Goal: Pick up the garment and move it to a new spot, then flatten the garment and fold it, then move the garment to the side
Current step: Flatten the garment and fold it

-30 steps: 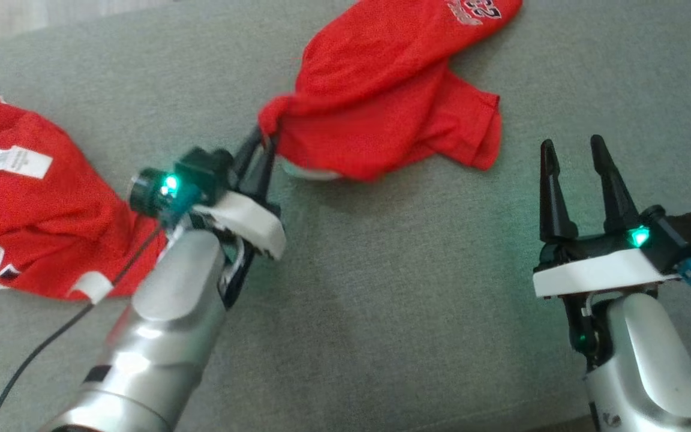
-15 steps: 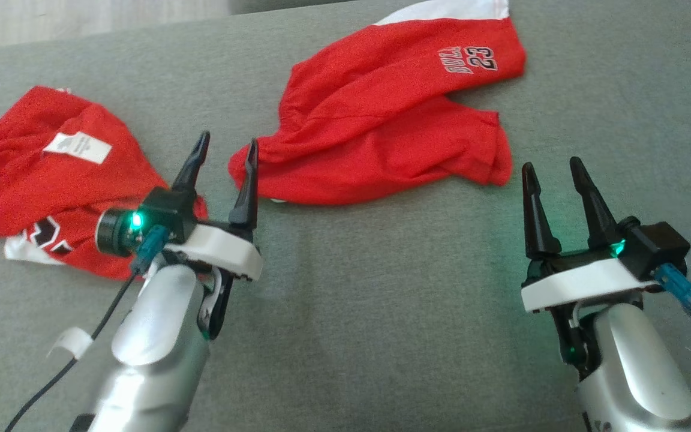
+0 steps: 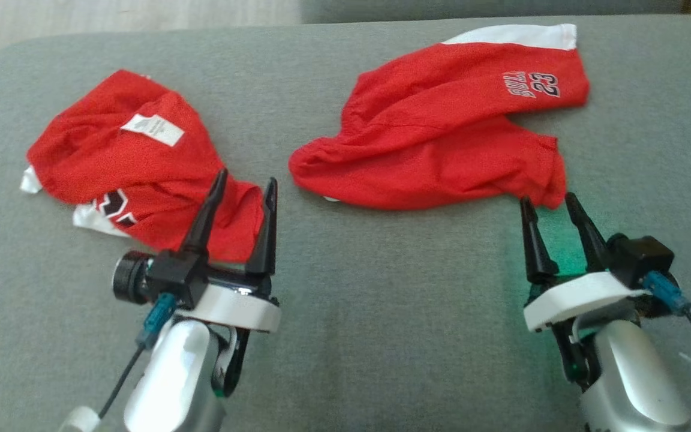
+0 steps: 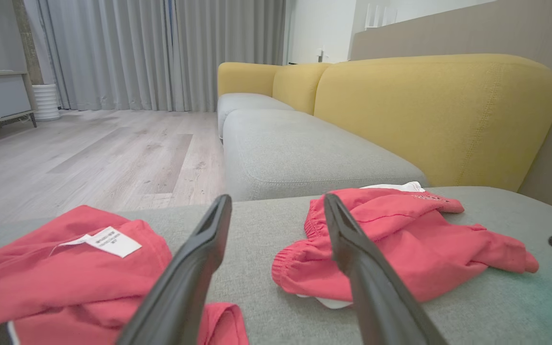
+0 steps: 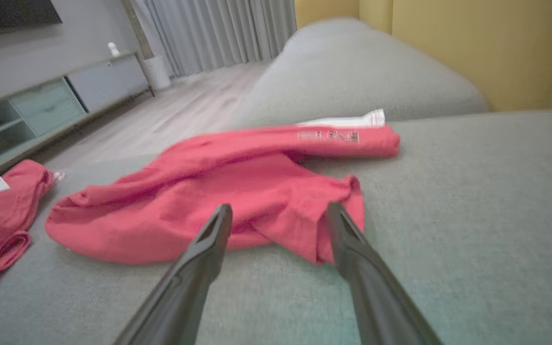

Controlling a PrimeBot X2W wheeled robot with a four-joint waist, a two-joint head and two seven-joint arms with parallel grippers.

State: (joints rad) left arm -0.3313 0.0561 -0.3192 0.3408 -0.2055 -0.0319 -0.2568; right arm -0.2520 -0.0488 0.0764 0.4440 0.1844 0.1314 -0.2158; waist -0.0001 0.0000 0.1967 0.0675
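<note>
Both agape: garment (image 3: 441, 138) lies just beyond right end effector (image 3: 547, 198), near left end effector (image 3: 247, 176).

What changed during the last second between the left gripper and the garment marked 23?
The left gripper let go of the bunched edge of the red garment, opened and drew back; that edge now lies flat on the grey cushion. The right gripper stayed open and empty; the second red garment stayed at the left.

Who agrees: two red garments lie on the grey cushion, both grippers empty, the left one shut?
No: the head view shows the left gripper open, fingers spread. The rest stands: the garment printed 23 and the labelled garment lie on the grey cushion, the right gripper empty too.
</note>
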